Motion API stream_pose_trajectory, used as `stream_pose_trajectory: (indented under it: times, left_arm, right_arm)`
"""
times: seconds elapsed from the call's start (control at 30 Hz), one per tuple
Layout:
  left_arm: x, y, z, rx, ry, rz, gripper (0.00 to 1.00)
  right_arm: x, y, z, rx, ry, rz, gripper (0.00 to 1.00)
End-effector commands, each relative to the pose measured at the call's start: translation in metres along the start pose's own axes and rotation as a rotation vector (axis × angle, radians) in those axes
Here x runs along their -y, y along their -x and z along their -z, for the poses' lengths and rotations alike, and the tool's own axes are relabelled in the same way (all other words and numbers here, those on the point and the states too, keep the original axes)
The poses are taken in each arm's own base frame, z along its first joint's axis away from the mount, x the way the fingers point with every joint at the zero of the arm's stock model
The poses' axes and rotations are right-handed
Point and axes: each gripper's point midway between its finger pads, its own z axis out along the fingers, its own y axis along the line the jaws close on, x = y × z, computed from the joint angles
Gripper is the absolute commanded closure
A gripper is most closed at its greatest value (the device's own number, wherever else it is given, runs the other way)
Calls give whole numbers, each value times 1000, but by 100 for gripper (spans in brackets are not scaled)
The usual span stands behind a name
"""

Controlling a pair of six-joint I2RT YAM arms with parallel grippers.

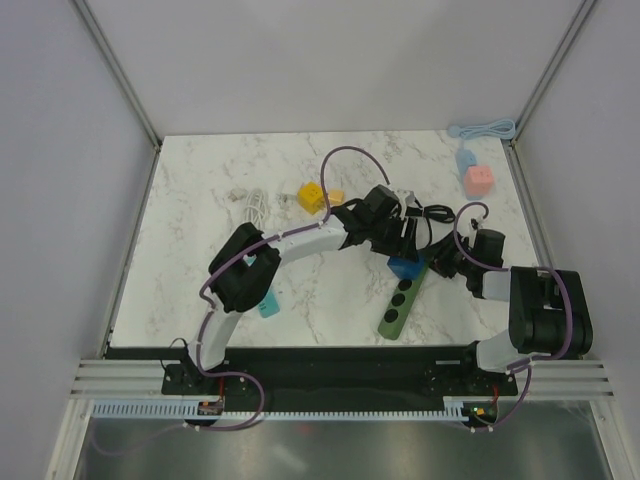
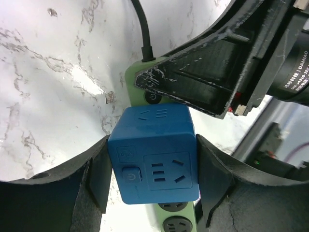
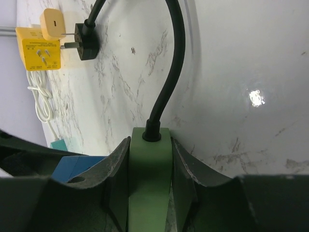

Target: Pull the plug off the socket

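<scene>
A blue cube plug [image 1: 405, 268] sits on the cable end of a green power strip [image 1: 397, 305] at mid-table. My left gripper [image 1: 398, 248] is shut on the blue cube [image 2: 154, 154], one finger on each side of it, and strip sockets [image 2: 176, 212] show below it. My right gripper [image 1: 442, 262] is shut on the green strip [image 3: 149, 183] at its cable end, where the black cable [image 3: 169, 87] leaves it. A corner of the blue cube [image 3: 72, 166] shows at the left. Whether the cube's pins are in the socket is hidden.
A yellow adapter [image 1: 311, 196] with a black plug [image 3: 87, 34] lies behind the strip, beside a white cable [image 1: 255, 205]. A teal block [image 1: 268, 303] lies near the left arm. A pink cube [image 1: 478, 180] and a light-blue cable coil [image 1: 482, 128] sit at the back right.
</scene>
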Motion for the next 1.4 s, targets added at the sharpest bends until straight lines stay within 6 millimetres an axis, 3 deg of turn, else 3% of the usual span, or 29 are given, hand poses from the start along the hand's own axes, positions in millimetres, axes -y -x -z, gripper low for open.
stream_pose_trajectory:
  times: [0.0, 0.1, 0.13, 0.17, 0.2, 0.23, 0.27, 0.37, 0.5, 0.53, 0.57, 0.63, 0.83, 1.23, 1.37]
  left_arm:
    - [25, 25, 35, 145, 116, -197, 98]
    - [16, 21, 41, 137, 120, -189, 98]
    - [27, 19, 41, 120, 36, -149, 98]
    - [19, 17, 42, 112, -4, -100, 98]
    - [33, 11, 46, 84, -122, -67, 98]
    - [47, 26, 50, 139, -222, 0, 98]
    - [36, 21, 50, 132, -249, 58, 98]
    - [47, 23, 56, 122, -341, 107, 98]
    - [44, 24, 55, 122, -298, 126, 98]
    - [37, 24, 54, 139, -228, 47, 98]
    - [37, 11, 54, 78, -124, 13, 98]
    - [15, 17, 53, 109, 77, -112, 98]
    - [-4, 14, 65, 122, 171, -150, 98]
    - [21, 24, 83, 130, -273, 165, 98]
    - [21, 23, 88, 130, -257, 172, 98]
  right_arm:
    - [23, 5, 0, 40, -91, 127, 100]
    - [25, 7, 1, 49, -105, 131, 100]
    - [26, 7, 1, 51, -108, 131, 100]
    - [26, 7, 1, 52, -109, 132, 100]
    - [26, 7, 1, 55, -112, 131, 100]
    - [27, 8, 2, 56, -114, 132, 100]
    - [27, 7, 2, 54, -115, 131, 100]
    - [26, 9, 2, 60, -116, 132, 100]
    - [26, 8, 3, 58, -117, 134, 100]
    - [27, 8, 2, 57, -118, 133, 100]
    - [26, 8, 3, 58, -117, 134, 100]
    - [27, 8, 3, 59, -119, 132, 100]
    - [27, 8, 3, 60, -122, 133, 100]
    - [27, 8, 3, 58, -122, 133, 100]
    - [26, 8, 3, 59, -119, 135, 100]
